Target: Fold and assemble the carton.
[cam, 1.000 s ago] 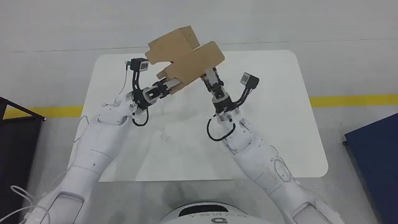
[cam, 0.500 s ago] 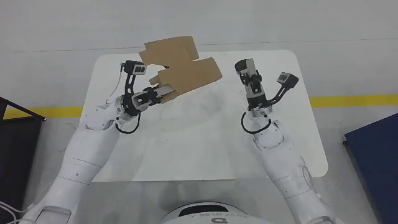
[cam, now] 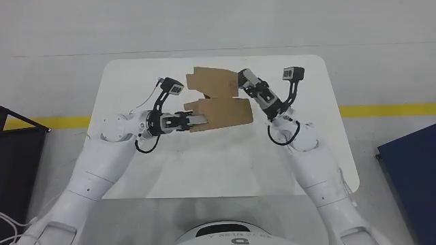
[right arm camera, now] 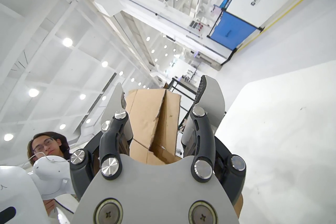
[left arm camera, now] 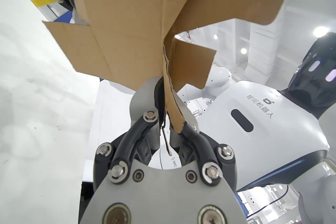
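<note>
A brown, partly folded carton [cam: 219,99] hangs just above the middle of the white table [cam: 136,170], with its flaps spread. My left gripper [cam: 198,120] is shut on a flap at the carton's near left corner; the left wrist view shows the gripper [left arm camera: 166,104] pinching the cardboard edge, with the carton [left arm camera: 126,12] rising beyond. My right gripper [cam: 246,82] is at the carton's far right edge. In the right wrist view this gripper [right arm camera: 162,96] stands open, its fingers [right arm camera: 207,96] wide apart on either side of a carton panel [right arm camera: 153,114].
The table's near half and right side are bare. A yellow floor line [cam: 388,109] runs past the table on both sides. A blue object [cam: 412,170] stands on the floor at the right and a dark one [cam: 17,156] at the left.
The left gripper has swung the carton down and toward the table's middle, turning it flatter. The right gripper came back from the right and now straddles the carton's right edge.
</note>
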